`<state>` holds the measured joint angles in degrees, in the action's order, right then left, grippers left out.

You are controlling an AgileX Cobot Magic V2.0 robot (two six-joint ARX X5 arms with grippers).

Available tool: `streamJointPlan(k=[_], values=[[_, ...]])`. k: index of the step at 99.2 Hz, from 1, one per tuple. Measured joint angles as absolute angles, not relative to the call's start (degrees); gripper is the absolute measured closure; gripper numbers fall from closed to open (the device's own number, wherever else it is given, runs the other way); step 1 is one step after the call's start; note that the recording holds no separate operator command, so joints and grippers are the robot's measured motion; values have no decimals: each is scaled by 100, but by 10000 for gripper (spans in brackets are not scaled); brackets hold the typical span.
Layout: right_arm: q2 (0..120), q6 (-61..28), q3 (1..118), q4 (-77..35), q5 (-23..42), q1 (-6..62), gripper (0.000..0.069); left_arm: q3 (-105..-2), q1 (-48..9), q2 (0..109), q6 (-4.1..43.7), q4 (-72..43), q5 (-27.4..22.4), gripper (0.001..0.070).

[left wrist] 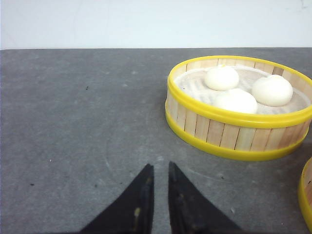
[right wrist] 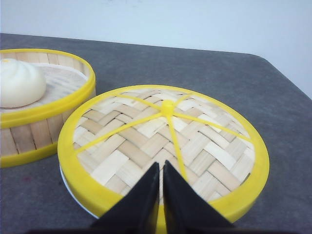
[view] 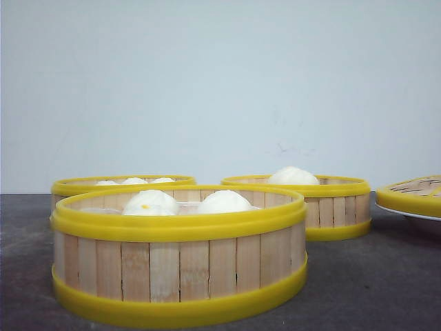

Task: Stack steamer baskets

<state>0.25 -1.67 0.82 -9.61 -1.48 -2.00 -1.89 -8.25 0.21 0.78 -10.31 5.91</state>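
Three steamer baskets stand on the dark table, each holding white buns. The nearest basket (view: 179,265) is at front centre-left, a second basket (view: 83,187) sits behind it on the left, and a third basket (view: 335,207) is at the back right. Neither gripper shows in the front view. In the left wrist view, my left gripper (left wrist: 161,168) hangs over bare table, shut but for a narrow slit and holding nothing. It is short of a basket with three buns (left wrist: 229,139). My right gripper (right wrist: 161,165) is shut and empty above the near rim of the woven lid (right wrist: 165,131).
The flat yellow-rimmed lid (view: 413,195) lies on a white plate (right wrist: 73,194) at the right, beside the basket with one bun (right wrist: 34,124). Another basket's rim (left wrist: 307,195) shows at the edge of the left wrist view. A pale wall stands behind the table.
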Motion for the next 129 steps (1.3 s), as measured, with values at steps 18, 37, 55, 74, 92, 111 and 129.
streamJointPlan(k=[18, 37, 55, 74, 92, 111, 129], values=[[25, -167, 82, -961, -148, -200, 684, -189, -825, 21, 78, -1031, 591, 683], [25, -167, 82, -961, -148, -200, 684, -189, -825, 21, 78, -1031, 591, 683], [25, -167, 82, -961, -148, -200, 684, -189, -825, 21, 78, -1031, 591, 683], [25, -167, 82, -961, -148, -200, 684, -189, -825, 21, 78, -1028, 591, 683], [25, -117, 82, -770, -220, -200, 684, -189, -825, 21, 110, -1031, 589, 683], [25, 644, 82, -517, -456, -198, 684, -189, -825, 21, 731, -1028, 589, 683], [25, 2016, 82, -515, -456, -198, 684, -189, -825, 21, 1308, -1020, 589, 683]])
